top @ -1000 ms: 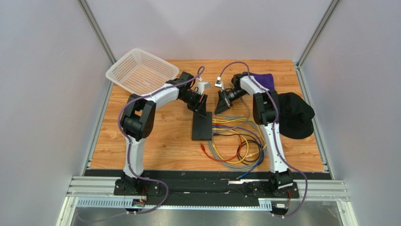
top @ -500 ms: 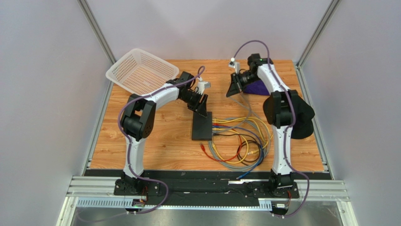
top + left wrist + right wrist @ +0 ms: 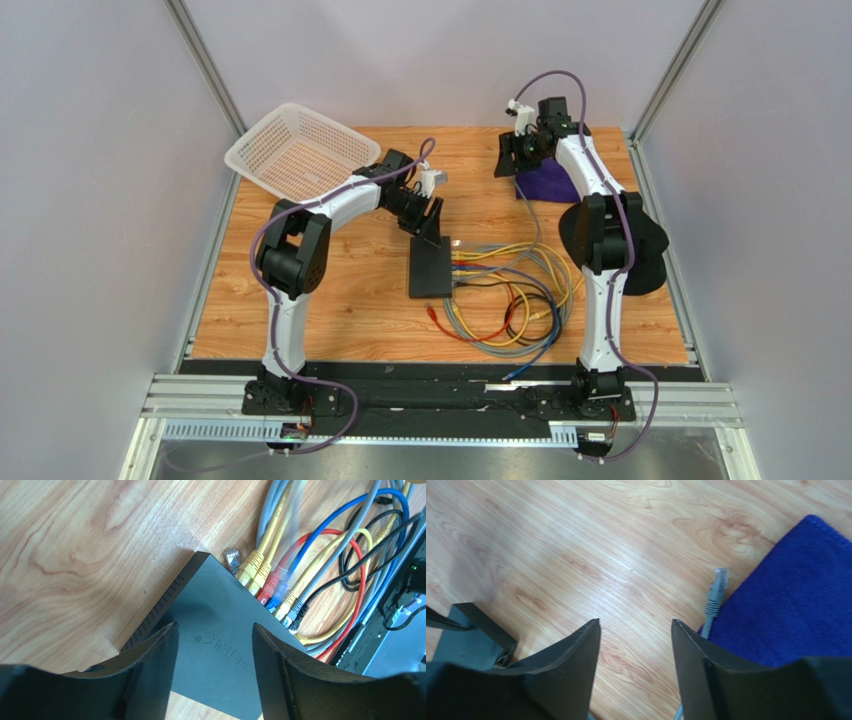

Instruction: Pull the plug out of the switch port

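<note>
**Grey plug seen lying free, well apart from the switch**

The switch (image 3: 430, 268) is found at the middle of the wooden table (image 3: 330, 300). Its long axis is laid from the near edge towards the far edge, between the two arms. A row of coloured plugs (image 3: 267, 587), yellow, red, blue and black, is seated along the long edge turned to the right arm's side. The cables are fanned out in loops towards that arm.

The left gripper (image 3: 214, 627) is held over the far end of the switch with its jaws parted. The black lid is seen between them, and nothing is clasped. Whether the fingers are pressed on the lid cannot be told.

The right gripper (image 3: 635, 625) is held near the far edge of the table, well apart from the switch. Its jaws are spread and nothing is carried. A grey plug (image 3: 718, 582) is seen just beyond its right finger, lying loose on the wood against the edge of the blue cloth (image 3: 786, 595).

The pull is judged done for this plug. For any further plug, the socket row is faced by the right arm, though the switch itself is nearer the left.
</note>
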`<action>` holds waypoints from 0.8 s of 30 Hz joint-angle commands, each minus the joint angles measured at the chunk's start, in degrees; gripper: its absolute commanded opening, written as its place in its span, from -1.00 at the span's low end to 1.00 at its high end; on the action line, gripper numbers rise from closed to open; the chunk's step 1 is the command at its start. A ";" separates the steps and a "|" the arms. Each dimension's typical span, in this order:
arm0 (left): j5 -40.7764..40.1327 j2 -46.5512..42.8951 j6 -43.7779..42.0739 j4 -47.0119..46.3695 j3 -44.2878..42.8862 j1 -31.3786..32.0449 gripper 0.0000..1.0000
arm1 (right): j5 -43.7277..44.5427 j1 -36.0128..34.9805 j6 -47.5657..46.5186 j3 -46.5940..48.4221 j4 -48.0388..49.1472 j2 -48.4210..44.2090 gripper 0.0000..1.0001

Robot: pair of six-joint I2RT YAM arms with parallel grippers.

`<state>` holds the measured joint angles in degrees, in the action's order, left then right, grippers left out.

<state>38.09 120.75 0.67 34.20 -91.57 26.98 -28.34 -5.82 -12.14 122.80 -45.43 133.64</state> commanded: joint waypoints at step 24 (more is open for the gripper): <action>0.56 -7.47 11.63 -0.52 9.65 -7.12 0.55 | -26.07 -10.08 -8.67 -21.55 -12.66 -11.74 -0.11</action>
<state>33.80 110.67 7.11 37.34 -81.62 20.36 -52.88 -14.87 -15.64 101.93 -54.65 121.75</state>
